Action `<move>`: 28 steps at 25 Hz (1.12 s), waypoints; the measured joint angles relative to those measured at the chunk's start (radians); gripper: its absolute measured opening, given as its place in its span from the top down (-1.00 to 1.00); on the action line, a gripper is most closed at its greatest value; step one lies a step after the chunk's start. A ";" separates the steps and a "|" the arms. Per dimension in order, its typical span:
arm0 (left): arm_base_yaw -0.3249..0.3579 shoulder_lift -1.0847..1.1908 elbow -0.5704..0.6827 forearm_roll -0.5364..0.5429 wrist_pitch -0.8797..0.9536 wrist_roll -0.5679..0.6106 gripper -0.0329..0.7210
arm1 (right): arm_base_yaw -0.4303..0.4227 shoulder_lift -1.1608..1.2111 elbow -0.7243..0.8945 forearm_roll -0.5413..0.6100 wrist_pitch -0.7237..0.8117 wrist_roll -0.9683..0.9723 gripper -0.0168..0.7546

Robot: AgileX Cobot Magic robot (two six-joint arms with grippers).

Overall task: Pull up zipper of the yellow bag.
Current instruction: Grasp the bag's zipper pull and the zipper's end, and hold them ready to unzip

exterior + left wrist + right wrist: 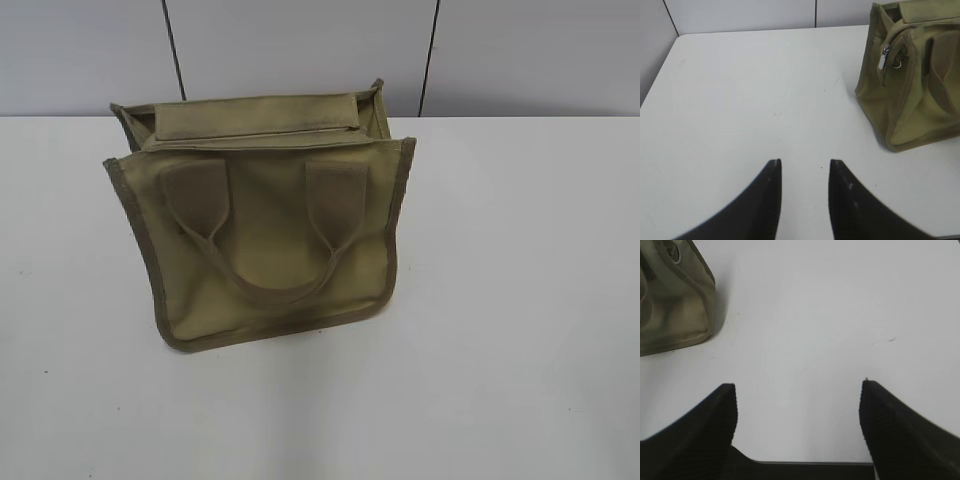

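Note:
The yellow bag (270,225) stands on the white table, its wide strap handles hanging down its front. Neither gripper shows in the exterior view. In the left wrist view the yellow bag (920,85) is at the upper right, with the silver zipper (884,57) on its near side panel. My left gripper (805,162) is open and empty over bare table, well to the bag's left and nearer the camera. In the right wrist view a corner of the yellow bag (670,305) shows at the upper left. My right gripper (797,387) is wide open and empty, apart from the bag.
The white table (520,300) runs back to a grey panelled wall (300,50). The table's left edge (662,65) shows in the left wrist view. No other objects are in view.

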 joint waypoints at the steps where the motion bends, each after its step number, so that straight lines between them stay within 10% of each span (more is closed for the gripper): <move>1: 0.000 0.000 0.000 0.000 0.000 0.000 0.28 | 0.000 0.000 0.000 0.000 0.000 0.000 -0.55; 8: 0.000 0.000 0.000 0.000 -0.004 0.000 0.24 | 0.000 0.000 0.000 0.000 0.000 0.000 -0.55; 12: 0.000 0.000 -0.011 -0.010 -0.102 0.000 -0.10 | 0.000 0.000 0.000 0.000 0.000 0.000 -0.55; 28: -0.001 0.430 0.330 -0.087 -1.215 0.000 -0.32 | 0.000 0.000 0.000 0.000 0.000 0.001 -0.55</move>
